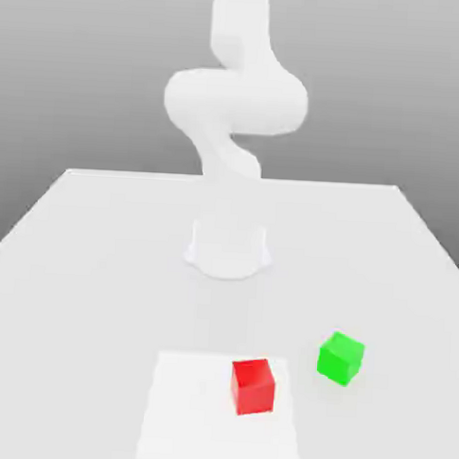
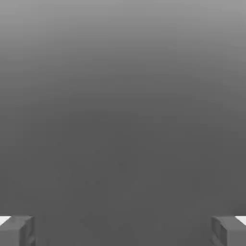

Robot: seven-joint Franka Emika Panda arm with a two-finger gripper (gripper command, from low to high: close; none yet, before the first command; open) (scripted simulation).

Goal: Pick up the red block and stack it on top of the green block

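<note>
Red block (image 1: 253, 386) sits near green block (image 1: 340, 358) on table (image 1: 90, 254).

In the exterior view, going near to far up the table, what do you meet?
Red block → green block → arm base → table's far edge.

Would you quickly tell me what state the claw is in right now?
Claw: open, fingers wide apart, holding nothing.
</note>
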